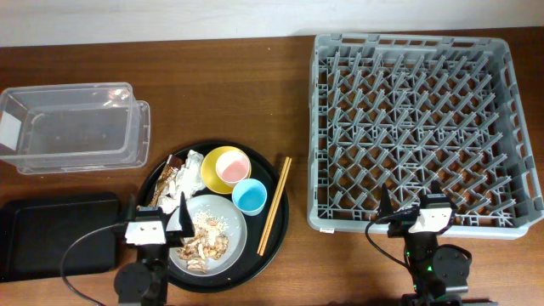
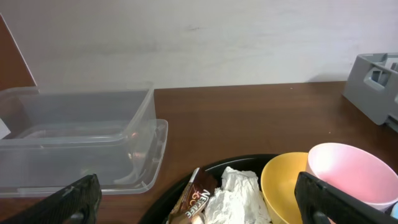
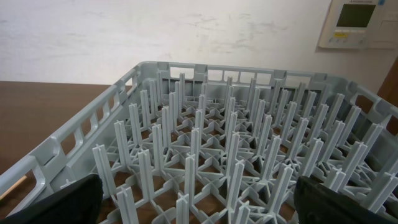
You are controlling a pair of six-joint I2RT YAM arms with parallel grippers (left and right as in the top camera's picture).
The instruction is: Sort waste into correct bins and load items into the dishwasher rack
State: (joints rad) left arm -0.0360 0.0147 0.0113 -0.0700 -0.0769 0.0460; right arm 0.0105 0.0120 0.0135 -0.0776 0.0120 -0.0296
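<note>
A round black tray (image 1: 277,238) holds a yellow bowl (image 1: 212,161) with a pink cup (image 1: 230,169) in it. It also holds a light blue cup (image 1: 250,196), crumpled white napkins (image 1: 192,172), a gold-brown wrapper (image 1: 167,181) and a grey-white plate (image 1: 231,219) with food scraps (image 1: 204,243). Wooden chopsticks (image 1: 274,205) lie across its right rim. My left gripper (image 1: 156,212) is open and empty above the plate's left edge; its wrist view shows the wrapper (image 2: 194,198), the napkin (image 2: 239,196), the bowl (image 2: 281,186) and the cup (image 2: 345,171). My right gripper (image 1: 410,204) is open and empty over the front edge of the grey rack (image 1: 408,42).
A clear tub (image 1: 72,127) stands at the back left, also in the left wrist view (image 2: 81,134). A flat black tray (image 1: 51,234) lies at the front left. The rack (image 3: 217,124) fills the right wrist view, its pegs bare.
</note>
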